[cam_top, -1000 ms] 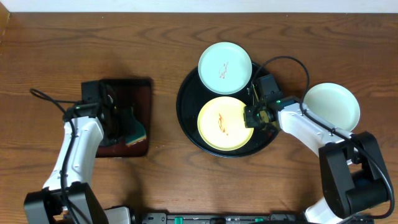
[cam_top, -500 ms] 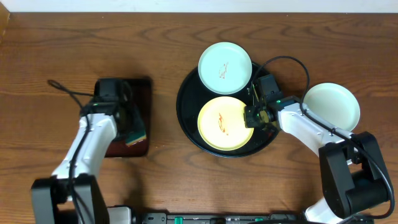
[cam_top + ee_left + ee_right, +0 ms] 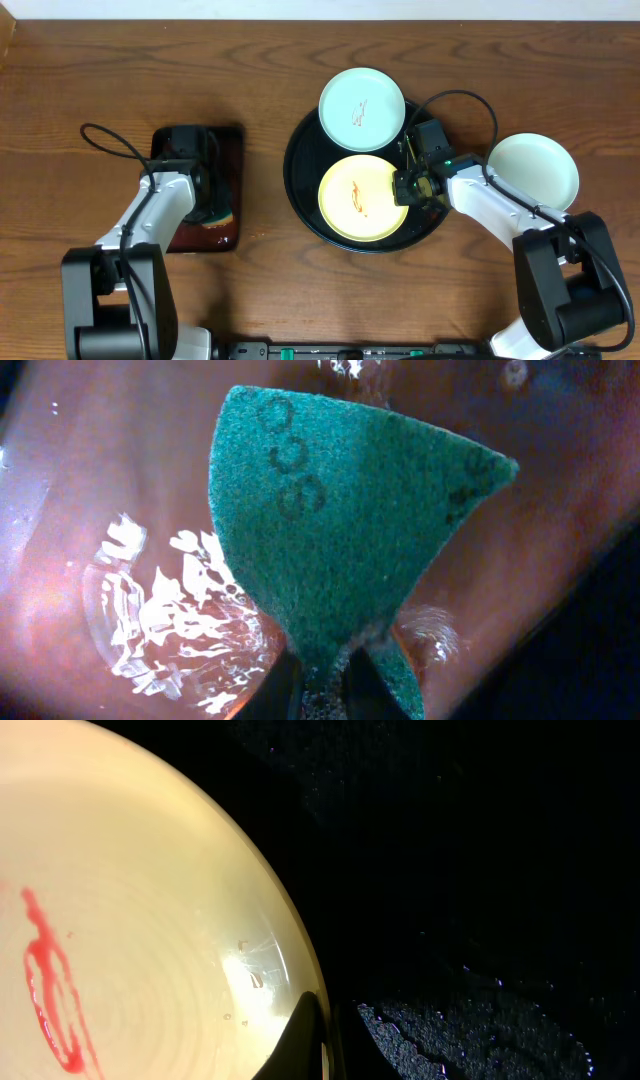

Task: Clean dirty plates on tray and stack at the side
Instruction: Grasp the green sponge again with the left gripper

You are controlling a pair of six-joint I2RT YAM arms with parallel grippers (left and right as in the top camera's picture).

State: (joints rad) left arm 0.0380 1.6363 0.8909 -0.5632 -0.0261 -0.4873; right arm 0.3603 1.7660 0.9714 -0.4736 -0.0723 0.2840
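A yellow plate (image 3: 358,198) with a red smear lies in the black tray (image 3: 302,170). My right gripper (image 3: 408,188) is shut on its right rim; in the right wrist view the rim of the yellow plate (image 3: 130,920) sits between the dark fingertips (image 3: 305,1040) above the tray floor (image 3: 480,870). A mint plate (image 3: 361,109) with a small smear rests on the tray's far edge. Another mint plate (image 3: 533,172) sits on the wood at the right. My left gripper (image 3: 208,203) is shut on a green sponge (image 3: 350,530) over the small red-brown tray (image 3: 228,150).
The small red-brown tray's wet glossy floor (image 3: 120,510) fills the left wrist view. A black cable (image 3: 470,100) loops behind the right arm. Brown wood tabletop (image 3: 120,70) lies between and around both trays.
My left arm moved down over the small tray and its jaws closed on the green sponge. The right gripper and all three plates have stayed where they were.
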